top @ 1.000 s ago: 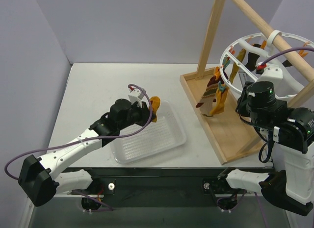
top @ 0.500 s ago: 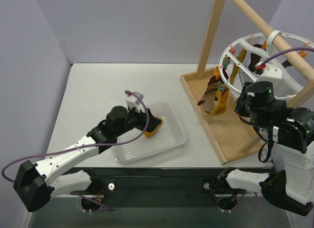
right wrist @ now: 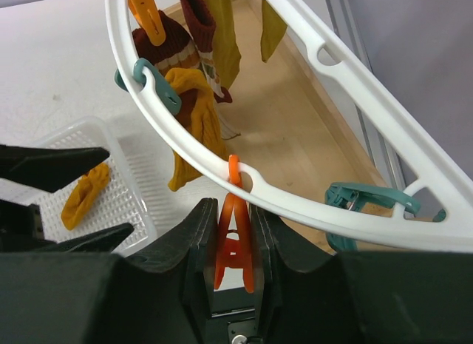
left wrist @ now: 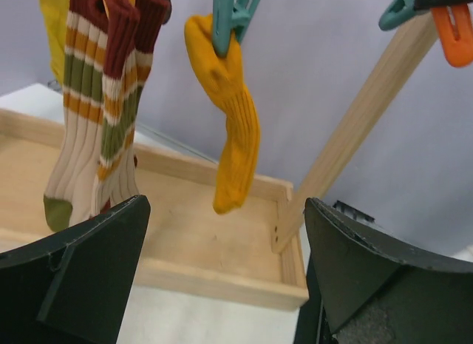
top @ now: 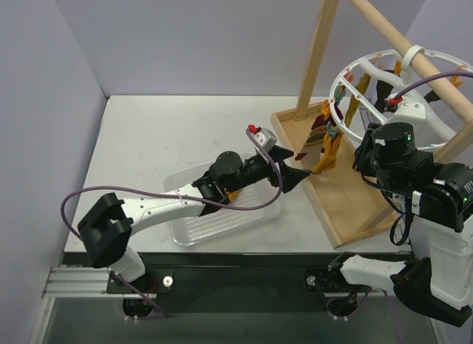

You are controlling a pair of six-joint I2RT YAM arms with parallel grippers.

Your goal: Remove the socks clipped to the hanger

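As the left gripper, spread wide and empty, faces a mustard sock hanging from the hanger at the far right, the right gripper pinches an orange clip on its ring. Likely next: close on the sock, tug it free.

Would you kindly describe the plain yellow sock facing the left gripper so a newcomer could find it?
Start at the wooden frame on the table's right side, where the white ring hanger hangs. On the ring's side facing the left gripper, two socks dangle side by side. It is the plain mustard sock under a teal clip, not the striped sock beside it.
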